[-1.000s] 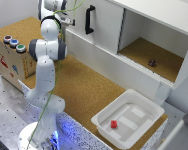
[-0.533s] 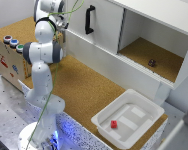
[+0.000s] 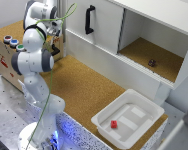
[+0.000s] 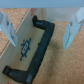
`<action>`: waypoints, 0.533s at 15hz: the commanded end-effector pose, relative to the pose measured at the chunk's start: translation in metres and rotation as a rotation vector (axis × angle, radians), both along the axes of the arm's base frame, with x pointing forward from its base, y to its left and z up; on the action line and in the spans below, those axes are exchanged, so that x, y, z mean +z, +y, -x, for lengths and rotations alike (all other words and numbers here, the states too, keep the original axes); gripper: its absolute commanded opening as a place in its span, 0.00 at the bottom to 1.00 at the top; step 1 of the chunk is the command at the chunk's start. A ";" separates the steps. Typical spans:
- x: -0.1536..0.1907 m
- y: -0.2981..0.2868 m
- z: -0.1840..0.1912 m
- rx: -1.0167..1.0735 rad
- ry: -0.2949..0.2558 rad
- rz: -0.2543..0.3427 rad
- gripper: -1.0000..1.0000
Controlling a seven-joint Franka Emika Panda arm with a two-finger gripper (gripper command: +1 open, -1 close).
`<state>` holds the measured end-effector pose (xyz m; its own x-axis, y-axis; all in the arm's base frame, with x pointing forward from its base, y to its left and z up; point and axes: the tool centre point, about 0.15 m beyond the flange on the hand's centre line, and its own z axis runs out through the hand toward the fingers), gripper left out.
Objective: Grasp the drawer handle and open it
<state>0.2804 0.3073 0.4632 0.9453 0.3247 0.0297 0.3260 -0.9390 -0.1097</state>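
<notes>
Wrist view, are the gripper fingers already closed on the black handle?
No, the gripper is open, its fingers spread to either side of the black handle without touching it.

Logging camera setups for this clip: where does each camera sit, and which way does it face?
Exterior view: high, off the arm, looking down at the cabinet, cork table and white tray; the whole arm shows.
Wrist view: on the wrist, facing the black handle close up; the tool fingers frame it.
Shared: the handle.
</notes>
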 end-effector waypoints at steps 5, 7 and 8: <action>-0.066 -0.008 -0.029 -0.141 -0.057 -0.171 1.00; -0.073 -0.008 -0.042 -0.171 -0.041 -0.139 1.00; -0.077 -0.004 -0.048 -0.193 -0.033 -0.137 1.00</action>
<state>0.2990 0.2970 0.4075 0.9750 0.1755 0.1359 0.2006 -0.9589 -0.2009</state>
